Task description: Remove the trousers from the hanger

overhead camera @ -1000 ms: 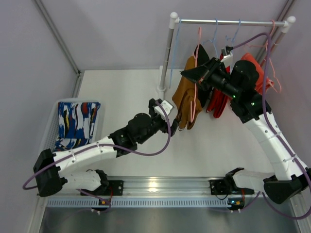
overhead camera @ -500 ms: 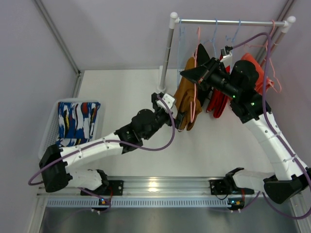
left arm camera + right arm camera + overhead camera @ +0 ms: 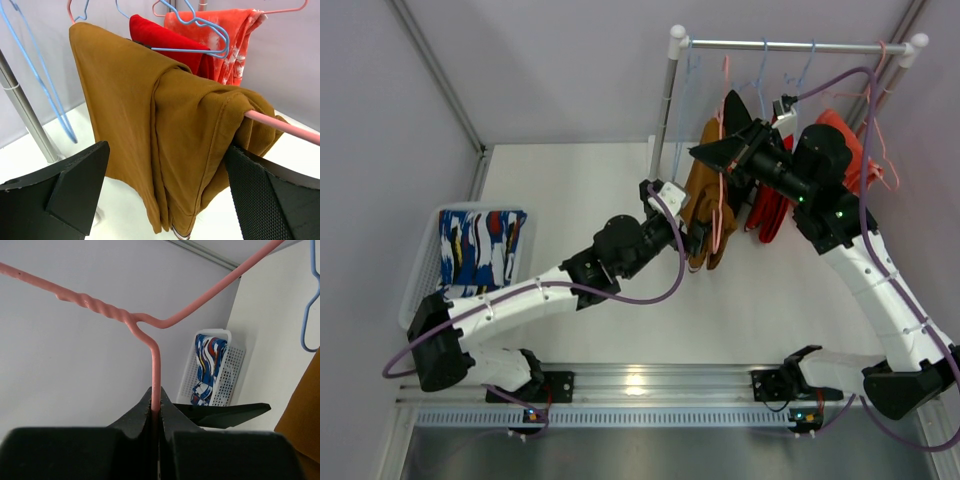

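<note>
We see the left end effector (image 3: 167,192) spread wide, one finger on either side of the tan trousers (image 3: 130,110), gripping nothing. These hang folded over the pink hanger (image 3: 156,365), whose wire the right end effector (image 3: 155,407) pinches tight. Red trousers (image 3: 160,37) hang just behind. Blue patterned trousers (image 3: 475,248) lie in the basket (image 3: 417,275) at the counter's (image 3: 570,180) left edge.

right end effector (image 3: 155,402): clamped on pink hanger (image 3: 155,367) | patterned trousers (image 3: 207,360): in basket (image 3: 233,372)
</note>
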`<action>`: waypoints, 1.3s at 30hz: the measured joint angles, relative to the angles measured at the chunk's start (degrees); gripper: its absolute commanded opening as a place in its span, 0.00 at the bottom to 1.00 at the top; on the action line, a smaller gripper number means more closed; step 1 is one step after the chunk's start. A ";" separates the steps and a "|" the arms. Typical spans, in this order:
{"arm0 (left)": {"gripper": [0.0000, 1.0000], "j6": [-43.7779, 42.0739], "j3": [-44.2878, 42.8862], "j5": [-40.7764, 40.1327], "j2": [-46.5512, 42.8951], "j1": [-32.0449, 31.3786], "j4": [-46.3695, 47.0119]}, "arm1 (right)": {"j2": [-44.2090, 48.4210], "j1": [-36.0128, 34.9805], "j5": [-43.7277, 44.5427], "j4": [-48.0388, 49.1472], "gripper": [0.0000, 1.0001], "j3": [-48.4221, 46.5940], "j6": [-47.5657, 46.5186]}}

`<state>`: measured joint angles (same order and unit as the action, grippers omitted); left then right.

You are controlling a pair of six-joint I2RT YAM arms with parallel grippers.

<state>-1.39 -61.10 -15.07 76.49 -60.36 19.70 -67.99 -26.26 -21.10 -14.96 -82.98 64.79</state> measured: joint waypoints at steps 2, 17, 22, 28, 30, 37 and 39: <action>0.99 -0.02 -0.42 -0.13 0.22 0.00 -0.04 | 0.00 0.00 -0.07 0.04 0.00 0.00 0.20; 0.85 -5.92 -3.93 2.08 3.50 4.74 0.94 | 1.73 -0.04 -1.81 0.33 0.00 0.00 -4.81; 0.84 -13.31 -3.93 5.25 3.85 4.68 4.98 | 2.78 -0.13 -3.17 0.39 0.00 0.02 -4.81; 0.63 -20.28 -5.16 6.73 7.50 4.13 9.66 | 3.43 -0.22 -3.39 0.87 0.00 0.02 -5.99; 0.51 -21.46 -5.64 7.52 8.39 4.09 10.03 | 3.43 -0.22 -3.37 0.87 0.00 0.02 -6.36; 0.00 -22.38 -7.17 9.77 8.66 4.11 9.44 | 3.52 -0.26 -3.39 2.08 0.00 0.02 -6.78; 0.00 -22.47 -7.61 9.94 8.66 4.11 8.76 | 3.78 -0.26 -3.15 1.97 0.00 0.02 -7.23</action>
<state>-23.86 -68.71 -5.13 85.14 -56.25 28.47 -64.20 -26.52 -24.25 -12.99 -82.96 57.56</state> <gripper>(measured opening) 0.047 0.007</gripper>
